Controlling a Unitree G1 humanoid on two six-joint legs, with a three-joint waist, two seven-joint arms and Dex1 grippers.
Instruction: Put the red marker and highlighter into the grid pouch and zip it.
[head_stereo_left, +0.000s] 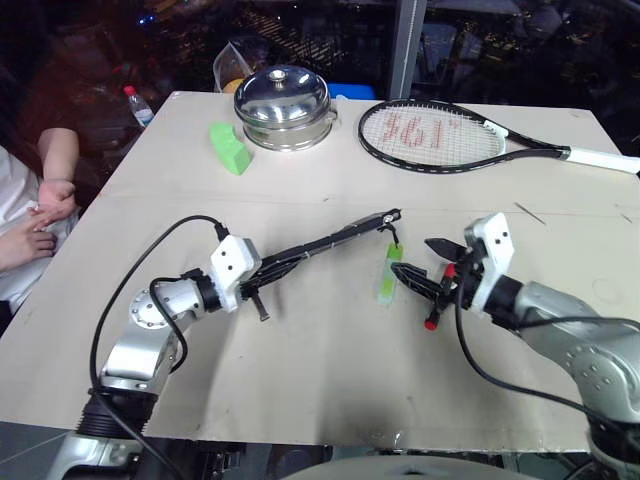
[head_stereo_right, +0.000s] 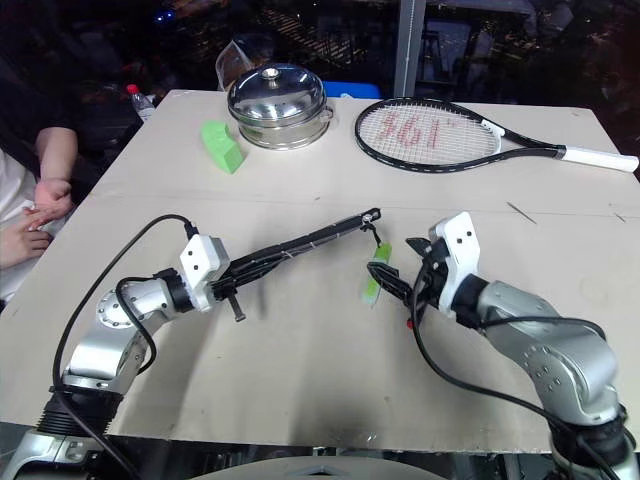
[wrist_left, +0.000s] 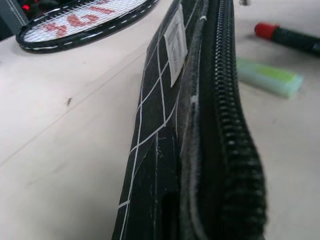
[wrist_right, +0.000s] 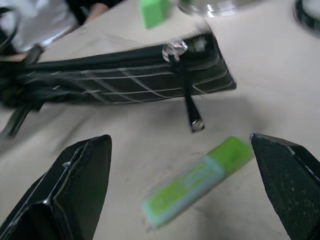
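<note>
Left hand (head_stereo_left: 262, 282) clamps our grid pouch (head_stereo_left: 330, 243) edge-up off the desk (head_stereo_left: 330, 370), right hand (wrist_right: 182, 185) wide above the highlighter (wrist_right: 197, 181), red marker (wrist_left: 287, 37) beside it; next we grasp the pouch's end near its zipper pull

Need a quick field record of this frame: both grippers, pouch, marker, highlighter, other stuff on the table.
left gripper: shut on the flat black fabric grid pouch, held on edge off the table
right gripper: open, fingers either side of the pale-green highlighter
highlighter: lying on the beige table, below the pouch's zipper pull
red-capped black marker: on the table beside the highlighter
other: steel lidded pot, tennis racket, bright green block
</note>
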